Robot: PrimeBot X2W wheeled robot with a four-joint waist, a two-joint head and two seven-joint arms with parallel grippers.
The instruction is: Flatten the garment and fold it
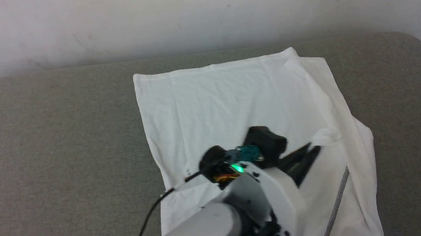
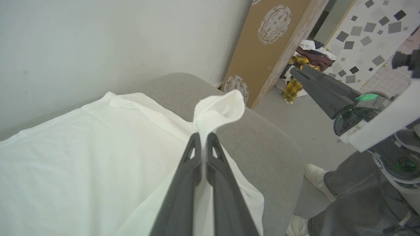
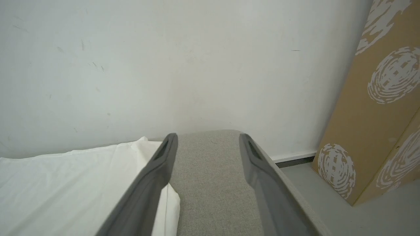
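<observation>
You're maybe halfway, I reckon: the garment [image 1: 223, 95] lies mostly flat on the grey padded bench [image 1: 49, 144], your left hand [image 2: 201, 136] is pinching a bunched-up bit of it, your right hand [image 3: 206, 136] hangs open, and the folding's barely begun.

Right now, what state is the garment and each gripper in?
garment: mostly spread flat on the grey surface, one edge folded over, a bit lifted.
left gripper: shut on a pinch of the garment.
right gripper: open, holding nothing.
</observation>
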